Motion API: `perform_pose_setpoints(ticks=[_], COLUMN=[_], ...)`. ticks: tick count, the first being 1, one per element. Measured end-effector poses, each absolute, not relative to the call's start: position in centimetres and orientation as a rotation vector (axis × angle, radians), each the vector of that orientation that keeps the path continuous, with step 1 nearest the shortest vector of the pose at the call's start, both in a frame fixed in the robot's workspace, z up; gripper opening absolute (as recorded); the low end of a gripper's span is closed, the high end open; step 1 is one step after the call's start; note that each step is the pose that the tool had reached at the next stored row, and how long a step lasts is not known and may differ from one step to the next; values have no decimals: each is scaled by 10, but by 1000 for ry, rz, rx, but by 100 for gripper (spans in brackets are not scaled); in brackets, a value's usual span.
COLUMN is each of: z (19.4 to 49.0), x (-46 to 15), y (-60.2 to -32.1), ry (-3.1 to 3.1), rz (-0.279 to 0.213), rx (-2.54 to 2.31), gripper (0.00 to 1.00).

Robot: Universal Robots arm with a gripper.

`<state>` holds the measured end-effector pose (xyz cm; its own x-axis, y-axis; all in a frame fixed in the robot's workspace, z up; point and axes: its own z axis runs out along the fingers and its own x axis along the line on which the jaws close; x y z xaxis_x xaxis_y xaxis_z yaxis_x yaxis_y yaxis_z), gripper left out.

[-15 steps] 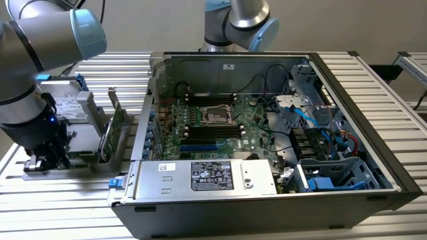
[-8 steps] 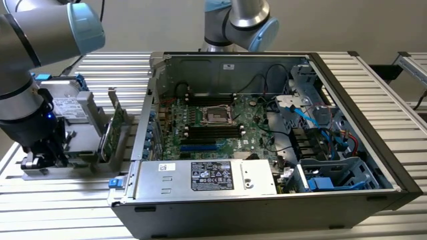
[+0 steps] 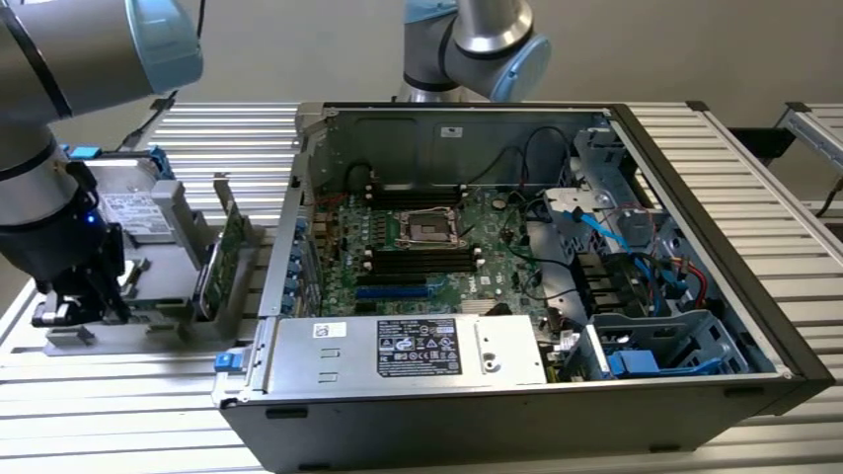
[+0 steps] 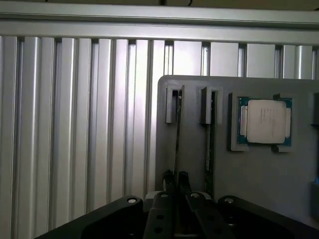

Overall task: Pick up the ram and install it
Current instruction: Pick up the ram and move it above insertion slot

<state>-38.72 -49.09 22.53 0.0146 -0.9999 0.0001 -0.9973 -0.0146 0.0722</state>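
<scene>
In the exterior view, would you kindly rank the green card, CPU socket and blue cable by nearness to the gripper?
1. Green card, beside the gripper, exterior view's left.
2. CPU socket, in the middle.
3. Blue cable, exterior view's right.

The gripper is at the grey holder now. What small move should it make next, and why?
Probably a short, straight lift of the ram out of the holder, with no sideways drift. In the wrist view the gripper is closed on the ram, which stands on edge in its slot of the grey holder, and a second stick stands close beside it.
</scene>
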Motion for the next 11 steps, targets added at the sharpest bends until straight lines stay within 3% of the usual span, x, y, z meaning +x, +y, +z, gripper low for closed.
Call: perform_pose_setpoints(ticks=[11], z=[256], x=[-386], y=[-489], ry=[-2169], rz=[-78], rx=[2199], gripper=[14])
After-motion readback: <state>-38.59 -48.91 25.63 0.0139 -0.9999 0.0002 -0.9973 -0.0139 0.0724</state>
